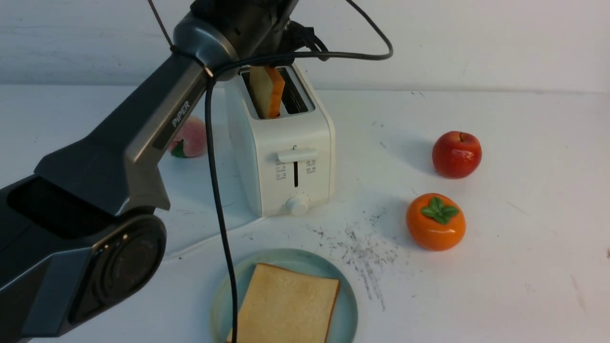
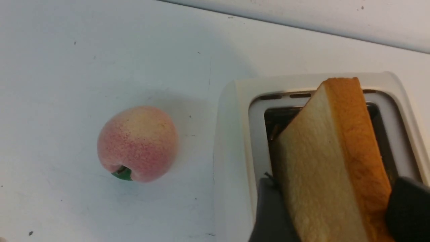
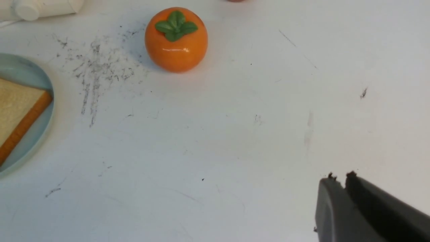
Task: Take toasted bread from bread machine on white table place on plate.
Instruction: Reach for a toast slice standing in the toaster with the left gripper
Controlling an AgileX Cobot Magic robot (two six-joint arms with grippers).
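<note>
The white bread machine [image 1: 286, 143] stands at the back of the white table [image 1: 500, 286]. One slice of toasted bread [image 1: 268, 93] sticks up, tilted, out of its left slot. My left gripper [image 2: 337, 183] is open over that slot, a dark finger on each side of the slice [image 2: 322, 151]; in the front view the arm's wrist hides it. A second slice [image 1: 286, 305] lies flat on the pale blue-green plate [image 1: 348, 300] at the front. My right gripper [image 3: 339, 176] is shut and empty, well above bare table to the right of the plate [image 3: 20, 70].
A pink peach [image 1: 193, 138] lies left of the toaster. A red apple [image 1: 456, 155] and an orange persimmon [image 1: 435, 221] sit to the right. The left arm's black cable [image 1: 219, 214] hangs down across the plate. Grey scratch marks [image 1: 362, 252] lie between toaster and persimmon.
</note>
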